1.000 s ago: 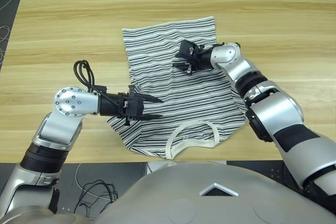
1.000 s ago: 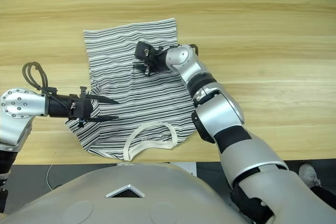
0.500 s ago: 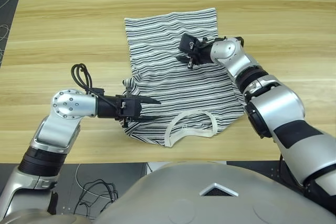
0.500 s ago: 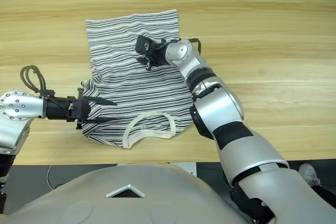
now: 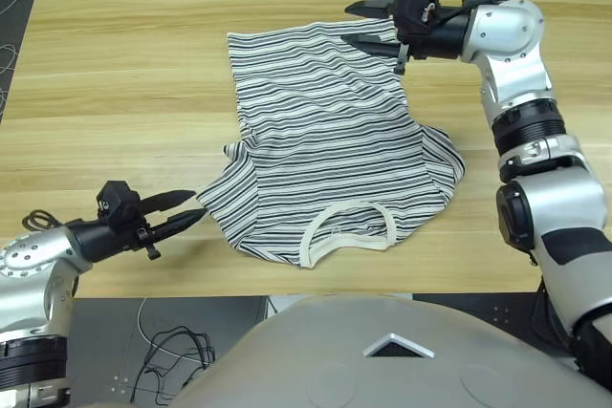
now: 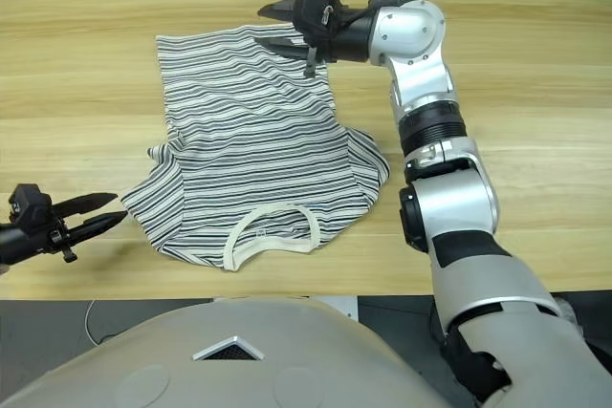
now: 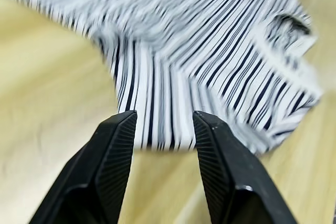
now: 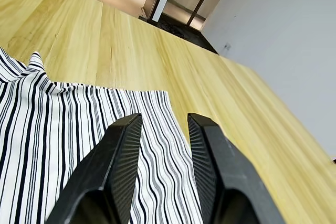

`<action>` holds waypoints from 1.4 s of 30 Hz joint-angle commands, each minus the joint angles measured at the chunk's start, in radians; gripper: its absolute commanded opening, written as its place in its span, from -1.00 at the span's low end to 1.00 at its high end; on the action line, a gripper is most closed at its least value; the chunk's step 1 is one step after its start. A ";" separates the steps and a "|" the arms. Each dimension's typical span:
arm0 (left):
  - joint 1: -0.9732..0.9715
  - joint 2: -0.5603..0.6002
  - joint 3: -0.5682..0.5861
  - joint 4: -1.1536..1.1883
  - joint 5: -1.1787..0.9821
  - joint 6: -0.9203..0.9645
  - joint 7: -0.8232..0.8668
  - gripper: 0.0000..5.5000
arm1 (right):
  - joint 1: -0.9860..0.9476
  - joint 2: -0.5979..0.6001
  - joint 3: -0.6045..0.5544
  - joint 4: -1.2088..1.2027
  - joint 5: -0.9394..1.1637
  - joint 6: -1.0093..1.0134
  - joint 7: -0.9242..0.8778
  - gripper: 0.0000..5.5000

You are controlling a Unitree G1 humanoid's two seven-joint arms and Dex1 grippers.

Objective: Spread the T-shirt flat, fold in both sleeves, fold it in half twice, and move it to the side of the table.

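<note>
Cloth of the black-and-white striped T-shirt [image 5: 325,150] is laid rumpled on the pale wooden tabletop [image 5: 124,64]; left tool [image 5: 195,204] and right tool [image 5: 347,25] are held agape.

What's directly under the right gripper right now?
The open right gripper hangs over the far corner of the striped T-shirt, which lies on the wooden table. Whatever lies beneath the cloth is covered.
</note>
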 commanded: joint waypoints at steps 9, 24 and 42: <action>-0.137 -0.067 -0.031 0.309 0.122 -0.060 0.034 -0.28 | 0.095 -0.051 0.019 -0.273 0.045 0.134 0.024 -0.42; -0.109 -0.066 -0.031 0.287 0.003 0.106 -0.107 0.11 | 0.100 -0.045 0.038 -0.283 0.050 0.144 0.019 -0.42; -0.141 -0.129 -0.128 0.222 0.023 0.182 -0.062 0.05 | 0.110 -0.042 0.059 -0.270 0.043 0.128 0.016 -0.42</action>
